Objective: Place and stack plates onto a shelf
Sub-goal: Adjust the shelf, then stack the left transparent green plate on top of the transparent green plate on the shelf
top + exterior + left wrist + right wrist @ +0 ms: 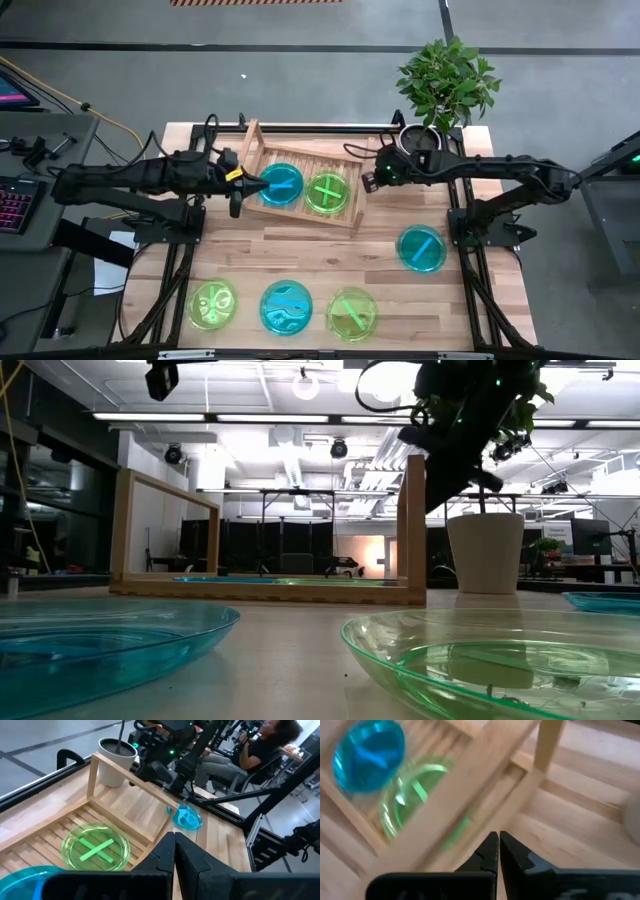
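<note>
- High view laid the scene out from the left: the left claw (pixel 236 190) hung at the shelf's (pixel 262 142) left end, high above and well clear of the blue plate (pixel 281 185) lying on the slats; its fingers were pressed together with nothing between them.
- On the shelf, just right of that blue one, lay a green plate (pixel 327 193), side by side and not stacked.
- At the shelf's right end the right claw (pixel 372 180) hovered by the rail, its fingers (pixel 490 851) nearly touching and empty.
- Farther right on the counter (pixel 380 250), a lone blue plate (pixel 421 249) sat well apart from the shelf.
- Along the near edge lay three more, left to right: green (pixel 212 304), blue (pixel 286 306), green (pixel 351 312).
- Count in sight: six plates, three blue and three green; two shelved, four loose.
- By my judgement the work stood between placements; the next move called for a claw to spread, fetch a loose plate, likely the lone blue one nearest the right arm, and set it on the shelf.
</note>
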You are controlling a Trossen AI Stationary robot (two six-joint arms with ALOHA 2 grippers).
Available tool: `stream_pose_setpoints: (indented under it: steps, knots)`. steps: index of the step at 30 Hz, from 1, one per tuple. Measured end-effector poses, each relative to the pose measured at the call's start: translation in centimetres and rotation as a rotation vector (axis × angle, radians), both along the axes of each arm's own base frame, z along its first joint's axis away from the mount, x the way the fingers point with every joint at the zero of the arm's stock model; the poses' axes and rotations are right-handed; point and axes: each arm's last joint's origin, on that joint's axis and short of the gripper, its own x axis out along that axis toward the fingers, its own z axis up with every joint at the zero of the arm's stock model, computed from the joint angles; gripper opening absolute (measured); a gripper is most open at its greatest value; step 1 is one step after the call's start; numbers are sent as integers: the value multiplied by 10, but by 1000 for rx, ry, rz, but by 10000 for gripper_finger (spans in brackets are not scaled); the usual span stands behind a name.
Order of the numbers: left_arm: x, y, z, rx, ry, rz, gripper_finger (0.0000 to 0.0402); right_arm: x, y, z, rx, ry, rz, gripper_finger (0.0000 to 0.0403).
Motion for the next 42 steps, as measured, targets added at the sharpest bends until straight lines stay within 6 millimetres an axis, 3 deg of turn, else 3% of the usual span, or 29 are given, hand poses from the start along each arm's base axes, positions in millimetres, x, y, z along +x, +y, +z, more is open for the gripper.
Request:
stream_pose_setpoints:
  steps: [12, 19, 23, 29, 35, 42]
  knots:
    - [18, 1, -7, -6, 20, 31, 0, 3, -41, 15, -136, -241, -195, 0]
    - [23, 0, -7, -3, 12, 29, 0, -5, -50, 16, -130, -221, -199, 0]
    - [17, 0, -3, 13, -8, 7, 0, -12, -33, 25, -121, -191, -50, 0]
    - [8, 0, 3, -1, -43, -13, 0, -28, 14, 43, -66, -189, 196, 0]
    - [10, -1, 1, -57, -39, -27, 3, -37, 48, 54, -76, -228, 247, 0]
    - [23, -4, -9, -100, 29, -110, 43, -36, 61, 55, -73, -243, 254, 0]
